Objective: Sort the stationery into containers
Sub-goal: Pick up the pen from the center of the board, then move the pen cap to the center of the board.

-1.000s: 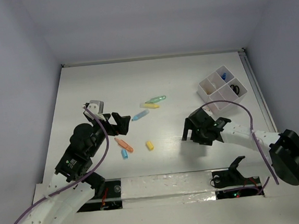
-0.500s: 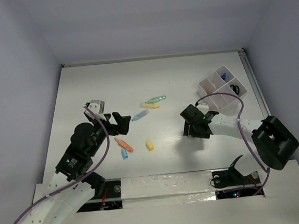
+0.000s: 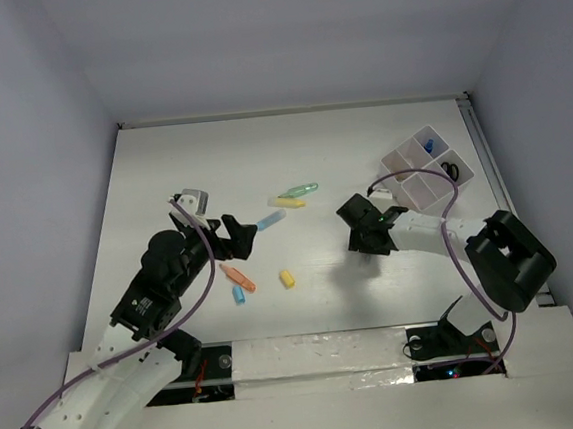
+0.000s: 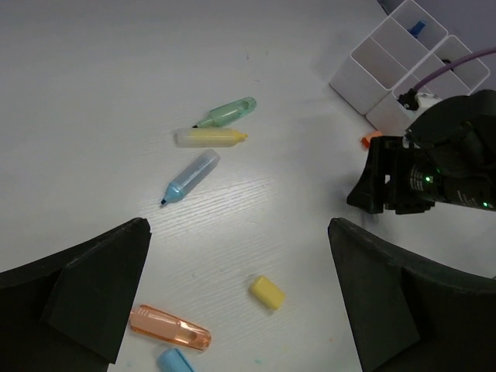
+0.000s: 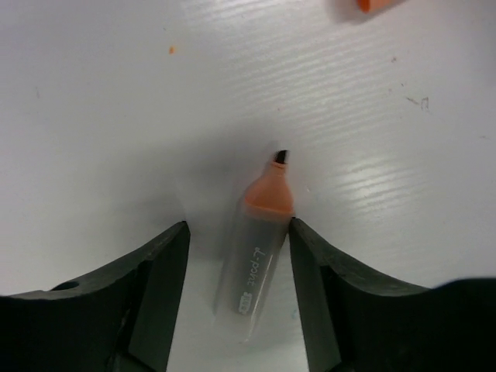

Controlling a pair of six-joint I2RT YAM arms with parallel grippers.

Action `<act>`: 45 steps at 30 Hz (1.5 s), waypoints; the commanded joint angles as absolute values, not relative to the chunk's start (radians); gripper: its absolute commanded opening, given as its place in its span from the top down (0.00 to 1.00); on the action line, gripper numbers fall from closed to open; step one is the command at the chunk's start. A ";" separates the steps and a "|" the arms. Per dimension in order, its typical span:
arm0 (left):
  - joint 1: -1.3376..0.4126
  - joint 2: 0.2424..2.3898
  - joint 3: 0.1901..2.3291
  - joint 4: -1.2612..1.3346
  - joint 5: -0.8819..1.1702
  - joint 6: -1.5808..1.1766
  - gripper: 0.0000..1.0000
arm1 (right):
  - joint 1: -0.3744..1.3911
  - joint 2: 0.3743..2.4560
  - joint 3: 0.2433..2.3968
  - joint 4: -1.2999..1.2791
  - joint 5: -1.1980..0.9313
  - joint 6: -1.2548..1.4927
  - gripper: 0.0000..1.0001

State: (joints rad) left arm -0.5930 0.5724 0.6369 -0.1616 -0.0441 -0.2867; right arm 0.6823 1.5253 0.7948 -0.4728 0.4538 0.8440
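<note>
OK, right gripper [image 3: 360, 226] was down at the tabletop [image 3: 191, 153], near the tray's [image 3: 401, 186] closest corner. Jaws were apart, straddling an orange-tipped marker [image 5: 256, 256] that lay flat between the fingers [image 5: 155, 279], dark tip pointing away from the wrist camera. It wasn't clamped. One finger sat right at the orange collar, but I couldn't tell if it touched. A small orange bit [image 4: 370, 140] lay just beyond the gripper on the tray side.

Left gripper [image 3: 238, 237] hovered over the middle-left of the tabletop, jaws wide apart, nothing between them.

Loose stationery seen from the left wrist:
- green marker [image 4: 229, 112] and yellow marker [image 4: 208, 136] lay close together, nearly side by side
- blue marker [image 4: 190, 177] lay just nearer than those, angled, tip toward the left gripper
- yellow cap [image 4: 266, 292] lay on its own, well apart from the markers
- orange marker [image 4: 169, 328] and blue cap [image 4: 174, 362] lay near each other at the bottom edge of the view

The tray stood at the far right of the tabletop, with a blue piece [image 3: 428, 146] in its farthest compartment.
</note>
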 commanded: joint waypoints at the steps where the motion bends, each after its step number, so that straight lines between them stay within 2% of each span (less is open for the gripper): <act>1: -0.586 0.583 0.653 -0.117 0.057 -0.330 0.01 | 0.687 1.594 0.781 -0.477 0.503 0.821 0.43; 3: -0.586 0.588 0.652 -0.107 0.104 -0.351 0.01 | 0.687 1.597 0.779 -0.471 0.500 0.819 0.49; 5: -0.586 0.588 0.638 -0.086 0.152 -0.406 0.01 | 0.687 1.583 0.775 -0.463 0.499 0.818 0.61; 6: -0.586 0.588 0.628 -0.051 0.207 -0.431 0.04 | 0.687 1.579 0.775 -0.460 0.497 0.810 0.64; 7: -0.586 0.592 0.602 -0.031 0.233 -0.452 0.05 | 0.687 1.571 0.776 -0.457 0.497 0.804 0.72; 10: -0.586 0.617 0.534 0.067 0.330 -0.547 0.12 | 0.687 1.530 0.788 -0.430 0.496 0.755 0.83; 15: -0.652 0.695 0.459 0.236 0.371 -0.664 0.27 | 0.707 1.392 0.790 -0.368 0.479 0.672 0.85; 23: -0.799 0.911 0.476 0.435 0.281 -0.703 0.33 | 0.752 1.189 0.824 -0.296 0.364 0.638 0.88; 25: -0.808 0.980 0.489 0.507 0.258 -0.713 0.38 | 0.764 1.157 0.828 -0.285 0.339 0.643 0.88; 35: -0.929 1.271 0.626 0.646 0.183 -0.695 0.41 | 0.773 1.062 0.801 -0.226 0.273 0.669 0.88; 45: -0.962 1.403 0.699 0.707 0.111 -0.675 0.45 | 0.773 1.031 0.773 -0.206 0.236 0.675 0.87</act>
